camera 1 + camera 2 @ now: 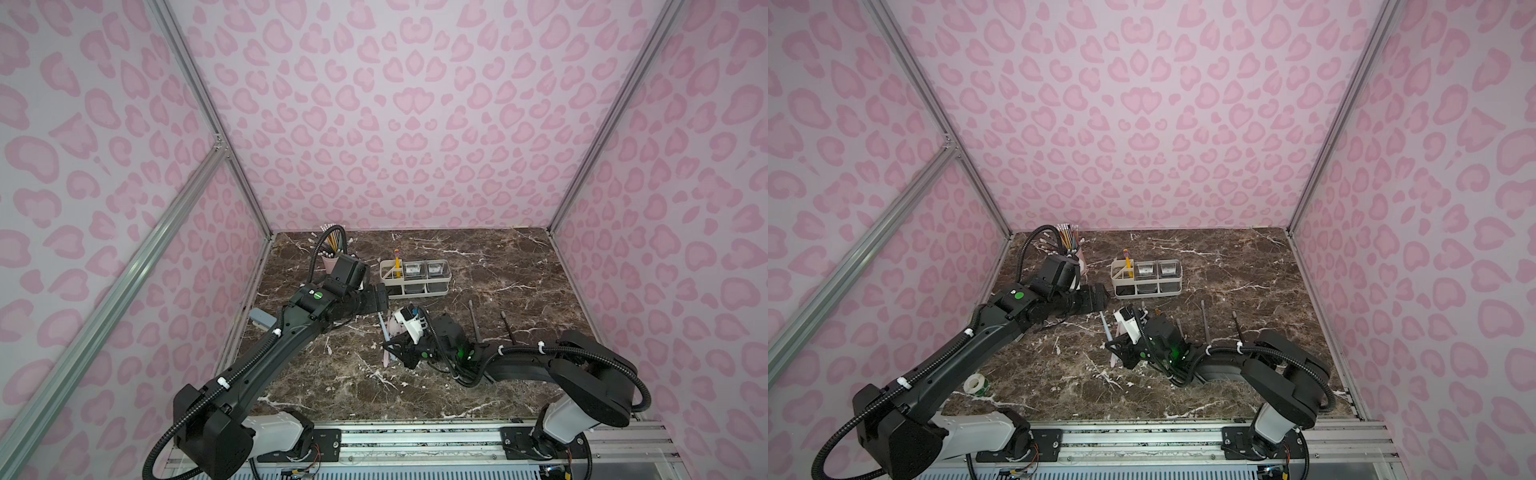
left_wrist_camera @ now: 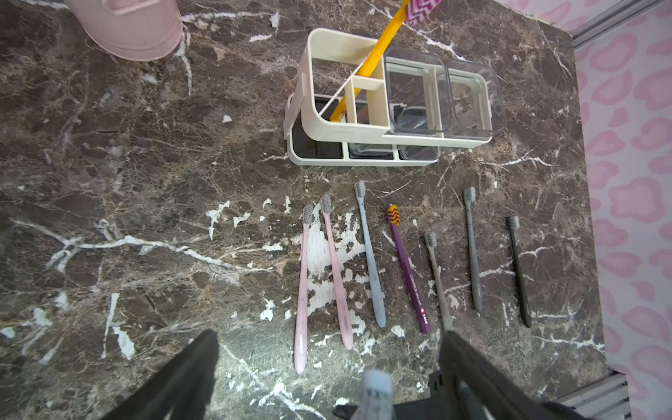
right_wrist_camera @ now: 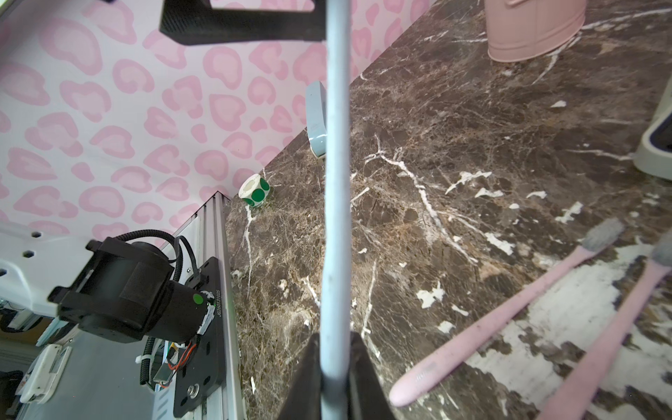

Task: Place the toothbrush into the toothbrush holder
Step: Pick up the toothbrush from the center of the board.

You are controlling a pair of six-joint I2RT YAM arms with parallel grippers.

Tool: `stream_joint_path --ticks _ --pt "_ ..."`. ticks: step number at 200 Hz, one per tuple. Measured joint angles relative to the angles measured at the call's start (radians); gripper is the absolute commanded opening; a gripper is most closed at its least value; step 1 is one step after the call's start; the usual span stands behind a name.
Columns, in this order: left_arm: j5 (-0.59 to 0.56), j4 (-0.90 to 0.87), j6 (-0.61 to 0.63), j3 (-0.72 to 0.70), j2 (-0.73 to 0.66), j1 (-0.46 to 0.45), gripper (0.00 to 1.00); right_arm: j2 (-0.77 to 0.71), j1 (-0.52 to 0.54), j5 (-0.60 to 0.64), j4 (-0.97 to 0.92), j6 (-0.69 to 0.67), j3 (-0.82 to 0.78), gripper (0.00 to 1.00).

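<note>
**Toothbrush of pale blue-grey plastic point(image 1: 383, 328) clamped in the right gripper point(image 3: 336, 349), outside the white rectangular open-frame plastic toothbrush holder point(image 1: 415, 294)**

The toothbrush is held off the dark brown marble-patterned surface point(image 1: 519, 270) by the right gripper, whose jaws are clamped on the slim handle near one end. In the right wrist view the other end of the handle is seen just beside one black finger point(image 3: 240, 25) of the left gripper point(image 2: 331, 342). The left gripper's jaws are spread wide. In the left wrist view a blurred pale end of the toothbrush is seen between them, and whether it touches either finger cannot be told.

The toothbrush holder is stood on the surface farther from the arm bases than the held toothbrush, near it but apart. A yellow-handled toothbrush point(image 2: 378, 47) is leaned in its divided end section, and two clear square cups point(image 2: 411, 91) are seated in the remaining bays. A round pink cup point(image 2: 138, 25) holding pencils point(image 1: 332, 241) is placed beside the divided end and is partly hidden by the left arm in both top views. A pair of pink toothbrushes point(image 3: 509, 309) is laid flat on the surface just beside the right gripper.
</note>
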Motion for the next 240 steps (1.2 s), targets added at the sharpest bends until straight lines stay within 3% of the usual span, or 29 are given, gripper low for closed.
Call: stream_joint_path --ticks 59,97,240 --pt "0.054 -0.018 -0.003 0.010 0.019 0.009 0.69 0.000 0.000 -0.001 -0.001 -0.013 0.000 0.00" --pt "0.055 -0.025 0.000 0.011 0.024 0.011 0.50 0.002 0.002 -0.001 -0.001 -0.016 0.000 0.00" --pt "0.098 -0.024 -0.003 0.010 0.034 0.020 0.02 0.030 0.009 -0.001 -0.001 -0.016 0.000 0.00"
